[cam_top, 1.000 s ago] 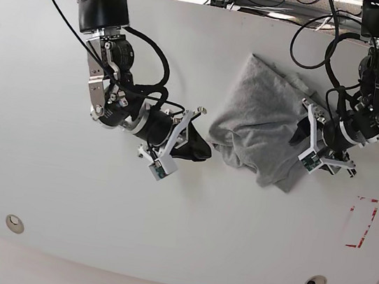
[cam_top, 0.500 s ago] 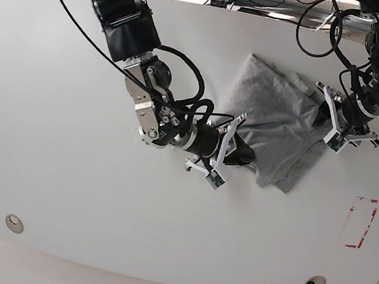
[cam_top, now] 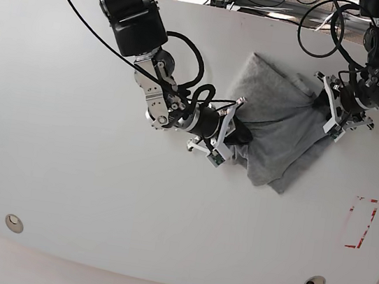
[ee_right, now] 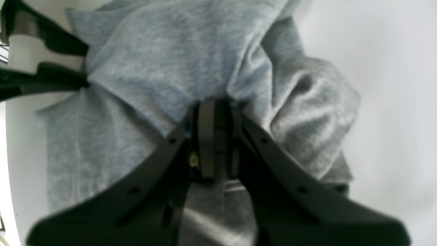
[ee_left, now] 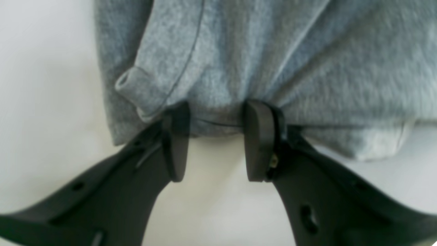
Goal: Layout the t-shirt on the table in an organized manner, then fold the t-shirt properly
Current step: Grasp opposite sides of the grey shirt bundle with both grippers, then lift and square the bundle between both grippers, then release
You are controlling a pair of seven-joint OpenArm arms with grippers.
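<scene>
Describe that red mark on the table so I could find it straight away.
Start with the big white table and look to the base view's right edge, below the crumpled grey t-shirt. There, near the rim, sits the red dashed rectangle, with nothing lying on it. It is the only coloured marking on the surface; the two round grommets nearer the front edge are small and colourless.

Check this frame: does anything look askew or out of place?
Yes. The t-shirt is a bunched, wrinkled heap toward the far right of the table, not laid out flat. A rolled edge curls up beside the left tool. Nothing looks spilled or damaged.
</scene>
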